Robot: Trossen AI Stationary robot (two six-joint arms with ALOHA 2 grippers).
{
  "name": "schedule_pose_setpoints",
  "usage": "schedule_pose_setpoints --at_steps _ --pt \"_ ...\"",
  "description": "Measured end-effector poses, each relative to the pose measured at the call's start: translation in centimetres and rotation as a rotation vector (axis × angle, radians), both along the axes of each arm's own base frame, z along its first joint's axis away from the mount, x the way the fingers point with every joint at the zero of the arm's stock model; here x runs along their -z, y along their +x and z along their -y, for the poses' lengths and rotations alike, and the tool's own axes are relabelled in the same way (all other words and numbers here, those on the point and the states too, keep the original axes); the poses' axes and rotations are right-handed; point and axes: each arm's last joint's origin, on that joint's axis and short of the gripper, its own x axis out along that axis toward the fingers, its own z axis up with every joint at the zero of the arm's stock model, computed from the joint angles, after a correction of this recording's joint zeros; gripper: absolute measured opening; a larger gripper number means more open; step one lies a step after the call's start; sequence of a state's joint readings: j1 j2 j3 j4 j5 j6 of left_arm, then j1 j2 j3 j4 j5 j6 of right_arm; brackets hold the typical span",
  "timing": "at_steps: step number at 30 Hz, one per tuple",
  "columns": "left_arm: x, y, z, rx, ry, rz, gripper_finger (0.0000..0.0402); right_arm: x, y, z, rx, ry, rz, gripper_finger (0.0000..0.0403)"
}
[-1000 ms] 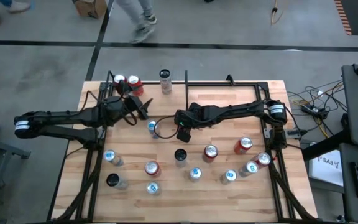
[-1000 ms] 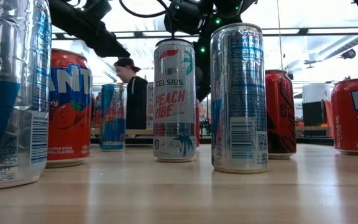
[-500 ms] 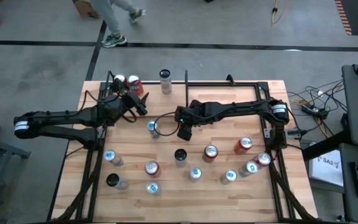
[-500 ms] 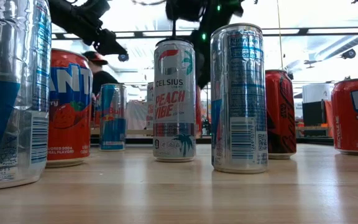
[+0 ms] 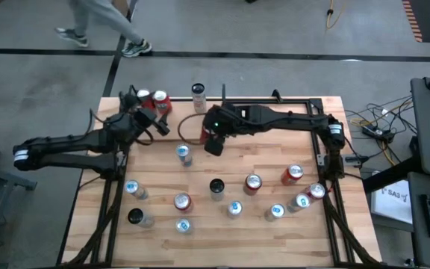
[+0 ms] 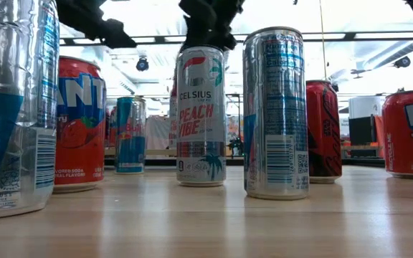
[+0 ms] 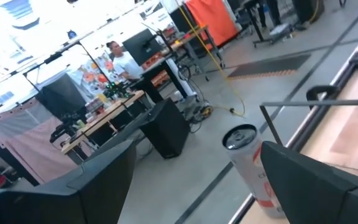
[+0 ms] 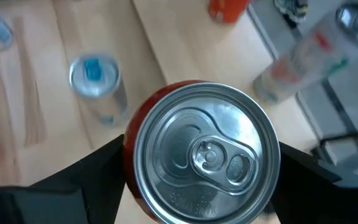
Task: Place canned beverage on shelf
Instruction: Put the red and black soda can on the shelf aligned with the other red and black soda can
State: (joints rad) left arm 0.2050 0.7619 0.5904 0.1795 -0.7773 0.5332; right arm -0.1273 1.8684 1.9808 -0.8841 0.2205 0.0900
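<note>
Right gripper (image 5: 210, 140) holds a red can (image 8: 202, 154) above the tabletop (image 5: 275, 149), near the far edge.

In the right wrist view the two dark fingers (image 8: 89, 180) pinch the red can on both sides, and its silver top with the pull tab faces the camera. In the high view this gripper is near the middle of the far side, just beside the black frame of the shelf (image 5: 260, 101). The left gripper (image 5: 151, 123) is at the far left corner, near two red cans (image 5: 151, 99) that stand there; its fingers (image 7: 98, 180) are spread and hold nothing, and a white can (image 7: 253, 162) stands between them farther off. Many other cans (image 5: 234, 208) stand on the near half of the tabletop. A person (image 5: 99, 22) walks on the floor behind.
</note>
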Motion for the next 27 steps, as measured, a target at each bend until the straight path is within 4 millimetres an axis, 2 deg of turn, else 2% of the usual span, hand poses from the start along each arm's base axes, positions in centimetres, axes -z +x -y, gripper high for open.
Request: schedule_pose_setpoints --at_steps 6,18,27 --pt "-0.4 -1.8 0.4 0.0 0.012 0.069 0.033 0.2 1.7 2.1 -0.033 -0.026 0.004 0.03" --pt "-0.8 -4.2 0.9 0.001 0.018 0.152 0.033 3.4 5.4 7.9 -0.042 -0.003 -0.018 0.03" --pt "-0.7 -4.3 0.9 0.002 0.018 0.153 0.033 5.6 6.1 9.4 -0.032 0.023 -0.047 0.03"
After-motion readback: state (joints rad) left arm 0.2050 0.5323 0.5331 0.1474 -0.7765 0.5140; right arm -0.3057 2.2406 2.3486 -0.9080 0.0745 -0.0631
